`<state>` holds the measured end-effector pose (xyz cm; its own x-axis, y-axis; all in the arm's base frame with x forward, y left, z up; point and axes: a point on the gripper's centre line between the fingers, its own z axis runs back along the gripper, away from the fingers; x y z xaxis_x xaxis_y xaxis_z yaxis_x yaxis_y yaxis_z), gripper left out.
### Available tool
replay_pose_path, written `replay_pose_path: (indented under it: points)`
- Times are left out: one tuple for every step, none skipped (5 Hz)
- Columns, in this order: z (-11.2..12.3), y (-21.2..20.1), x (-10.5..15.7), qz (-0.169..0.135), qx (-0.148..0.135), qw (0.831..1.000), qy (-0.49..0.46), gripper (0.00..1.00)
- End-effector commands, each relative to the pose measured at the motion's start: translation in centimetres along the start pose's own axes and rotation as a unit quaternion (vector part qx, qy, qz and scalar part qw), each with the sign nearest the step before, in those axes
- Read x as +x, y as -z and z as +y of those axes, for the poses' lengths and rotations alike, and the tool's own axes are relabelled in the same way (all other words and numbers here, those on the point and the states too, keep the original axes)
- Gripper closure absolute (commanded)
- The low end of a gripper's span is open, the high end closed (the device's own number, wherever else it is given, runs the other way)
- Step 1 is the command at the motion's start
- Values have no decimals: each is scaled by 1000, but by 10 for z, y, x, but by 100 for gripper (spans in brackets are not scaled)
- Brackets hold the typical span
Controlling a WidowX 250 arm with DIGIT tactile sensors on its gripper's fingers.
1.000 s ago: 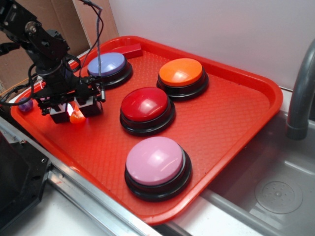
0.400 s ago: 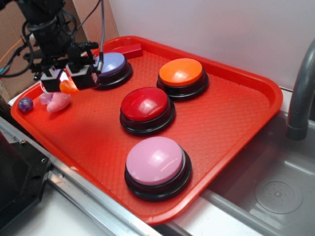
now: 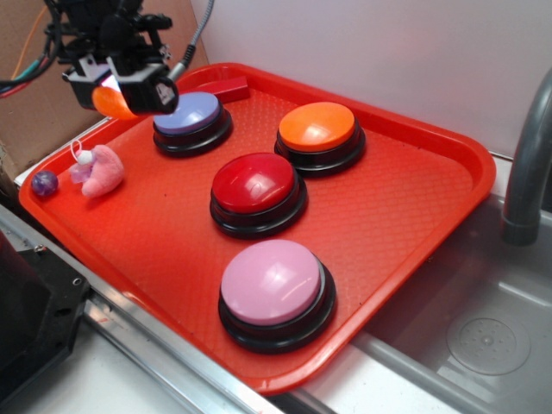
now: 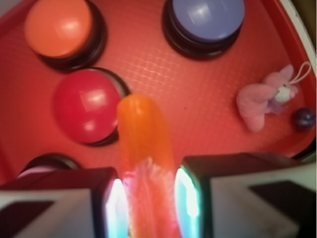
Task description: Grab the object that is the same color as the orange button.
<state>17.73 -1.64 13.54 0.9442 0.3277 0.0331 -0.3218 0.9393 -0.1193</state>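
Observation:
My gripper (image 3: 118, 95) is shut on the small glossy orange crescent toy (image 3: 108, 103) and holds it in the air above the tray's back left corner, left of the blue button. In the wrist view the orange toy (image 4: 144, 144) sticks out between my two fingers, gripper (image 4: 147, 203). The orange button (image 3: 316, 127) stands on its black base at the back of the red tray (image 3: 405, 224); it also shows in the wrist view (image 4: 58, 27) at the top left.
A blue button (image 3: 186, 113), a red button (image 3: 255, 183) and a pink button (image 3: 271, 282) stand on the tray. A pink plush toy (image 3: 101, 170) and a small purple ball (image 3: 44, 182) lie at the tray's left edge. A sink (image 3: 483, 336) lies to the right.
My gripper has risen from the tray floor with the orange toy in it, moving up and back. The pink plush toy and purple ball are now uncovered on the tray.

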Motion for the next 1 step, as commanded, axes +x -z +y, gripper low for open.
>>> replay_pose_path:
  points:
    - [-4,-9,3,-53,-28,998,9,100]
